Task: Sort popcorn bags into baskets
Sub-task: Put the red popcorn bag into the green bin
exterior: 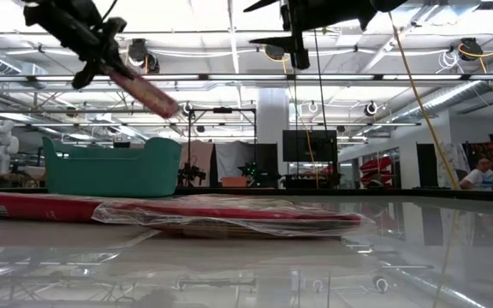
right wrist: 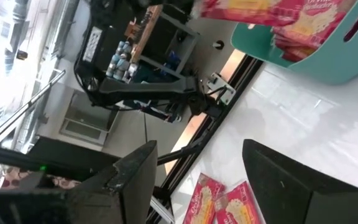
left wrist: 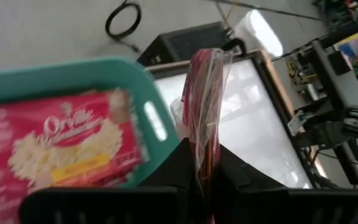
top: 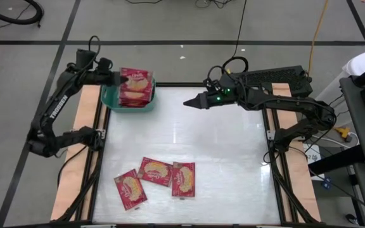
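So the left gripper [top: 123, 80] is clamped on a popcorn bag [top: 136, 81], holding it up in the air right over the teal basket [top: 108, 98]. More bags [top: 134, 96] are already lying in the basket just below it. The right gripper [top: 190, 102] hangs over the table with its fingers spread and nothing in them, well apart from three bags [top: 156, 178] lying flat on the table.
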`<state>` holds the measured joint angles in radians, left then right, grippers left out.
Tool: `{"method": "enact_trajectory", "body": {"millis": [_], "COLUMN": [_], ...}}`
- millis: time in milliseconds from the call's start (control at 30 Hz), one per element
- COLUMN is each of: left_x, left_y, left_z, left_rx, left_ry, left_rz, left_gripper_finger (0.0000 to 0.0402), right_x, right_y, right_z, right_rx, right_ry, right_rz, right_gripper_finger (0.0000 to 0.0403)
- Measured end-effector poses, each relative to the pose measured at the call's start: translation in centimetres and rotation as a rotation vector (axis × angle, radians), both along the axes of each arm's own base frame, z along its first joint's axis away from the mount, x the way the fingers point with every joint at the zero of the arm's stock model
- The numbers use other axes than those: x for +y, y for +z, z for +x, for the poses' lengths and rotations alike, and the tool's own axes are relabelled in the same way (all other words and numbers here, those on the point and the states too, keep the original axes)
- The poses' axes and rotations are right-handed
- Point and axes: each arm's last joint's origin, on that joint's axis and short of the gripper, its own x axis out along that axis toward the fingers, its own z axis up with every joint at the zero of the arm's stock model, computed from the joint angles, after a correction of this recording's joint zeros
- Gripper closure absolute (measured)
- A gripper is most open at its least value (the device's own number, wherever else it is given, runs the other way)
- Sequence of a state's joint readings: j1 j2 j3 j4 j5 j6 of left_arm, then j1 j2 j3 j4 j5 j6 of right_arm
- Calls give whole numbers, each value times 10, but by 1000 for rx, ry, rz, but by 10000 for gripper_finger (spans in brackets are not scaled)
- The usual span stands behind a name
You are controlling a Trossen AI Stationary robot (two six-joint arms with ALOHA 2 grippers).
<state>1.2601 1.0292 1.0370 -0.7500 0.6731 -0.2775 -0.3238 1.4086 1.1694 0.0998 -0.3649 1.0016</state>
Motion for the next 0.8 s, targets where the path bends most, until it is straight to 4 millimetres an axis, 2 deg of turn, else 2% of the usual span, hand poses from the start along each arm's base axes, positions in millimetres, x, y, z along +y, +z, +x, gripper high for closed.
{"method": "enact_trajectory", "body": {"millis": [233, 367, 500, 800], "left_x": [3, 5, 8, 12], "left_y": [-31, -47, -58, -69], "left_z": [-10, -10, -11, -11], "left_rx": [31, 41, 66, 59], "left_ry": [38, 82, 150, 212], "left_rz": [-68, -102, -98, -77], "left_gripper_finger": [382, 364, 355, 372], "right_x": [8, 8, 6, 5], "right_y": [0, 0, 0, 0], "right_z": [2, 2, 2, 1], "right_rx": [0, 0, 0, 0], "right_ry": [26, 25, 19, 16], "right_rz": [-6, -7, -7, -7], "right_gripper_finger": [176, 177, 177, 177]}}
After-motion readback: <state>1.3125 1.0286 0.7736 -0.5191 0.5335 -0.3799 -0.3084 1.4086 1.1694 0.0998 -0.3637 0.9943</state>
